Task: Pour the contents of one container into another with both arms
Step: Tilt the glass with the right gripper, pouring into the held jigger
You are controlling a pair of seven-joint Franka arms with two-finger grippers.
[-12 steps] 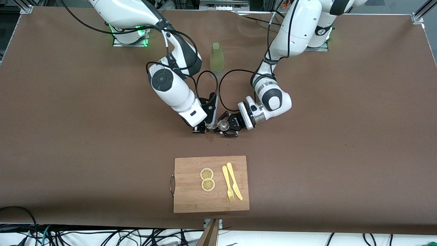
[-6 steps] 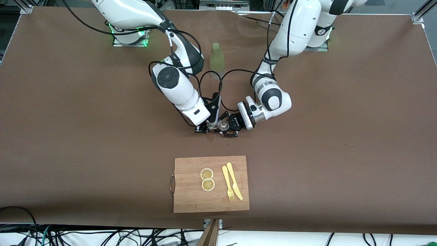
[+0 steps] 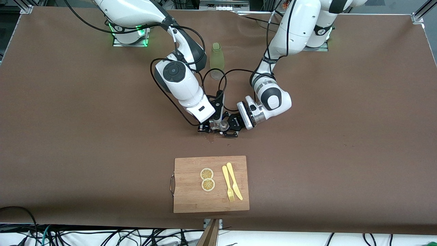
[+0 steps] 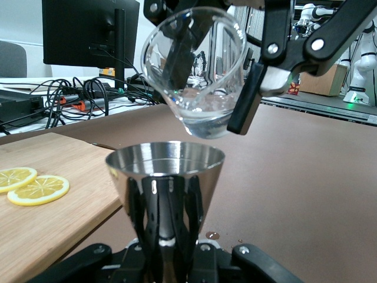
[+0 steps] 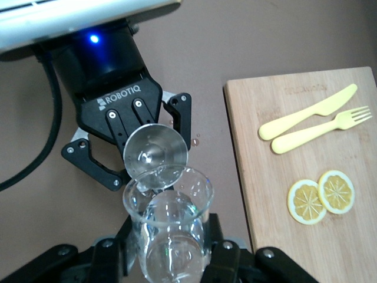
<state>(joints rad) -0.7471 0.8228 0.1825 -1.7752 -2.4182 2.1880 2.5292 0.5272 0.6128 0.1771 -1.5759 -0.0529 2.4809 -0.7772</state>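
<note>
olive-green bottle point(image 3: 217, 60): upright on brown surface point(image 3: 341, 136), near the arm bases | cutting board point(image 3: 191, 201): on surface, nearest the front camera | on board: two lemon slices point(image 3: 207, 179) touching, beside yellow fork point(image 3: 227, 183) and yellow knife point(image 3: 234, 180)

At frame center, the right gripper point(image 3: 209, 129) holding the glass point(image 3: 215, 125) and the left gripper point(image 3: 229, 128) holding the jigger point(image 3: 223, 125) crowd together. Above them stands a green bottle point(image 3: 216, 59); below lies a cutting board point(image 3: 235, 165). Bare brown table point(image 3: 341, 136) spreads wide toward both frame edges.
</note>
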